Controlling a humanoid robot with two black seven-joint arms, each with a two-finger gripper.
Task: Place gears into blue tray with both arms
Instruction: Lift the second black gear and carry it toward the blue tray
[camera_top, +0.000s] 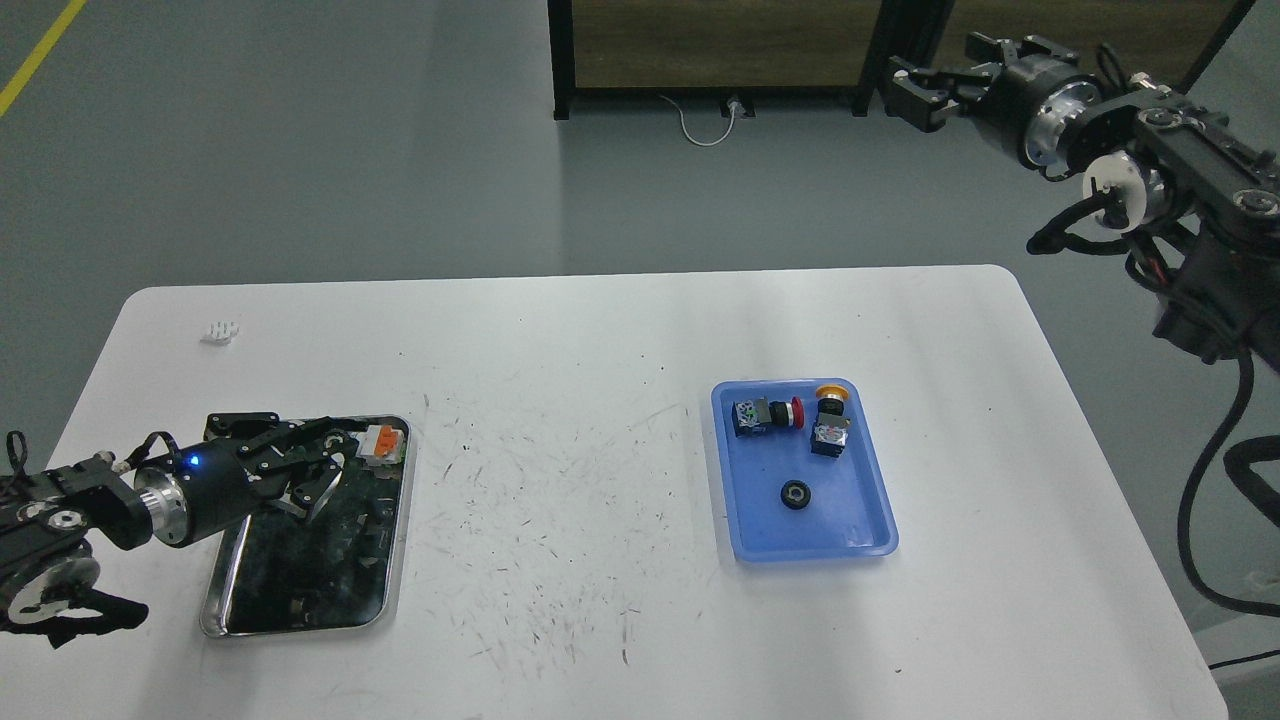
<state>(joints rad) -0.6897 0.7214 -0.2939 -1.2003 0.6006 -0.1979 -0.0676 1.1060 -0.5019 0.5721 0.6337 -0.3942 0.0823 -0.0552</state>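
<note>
Black and toothed, with a central hole, one gear (795, 495) lies flat in the blue tray (870, 510) toward the tabletop's (560, 400) right edge. The left pincer (325, 470) hangs over the steel tray (225, 620) near the left edge; its opening cannot be told. The right pincer (915, 90) is raised beyond the far right corner, fingers parted, holding nothing.

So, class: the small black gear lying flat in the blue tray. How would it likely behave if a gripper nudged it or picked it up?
The gear lies flat on the floor of the blue tray, so a nudge would probably slide it, not roll it. It looks small and thin, so probably light and hard to pinch. Set on edge, its round shape would likely roll.
</note>
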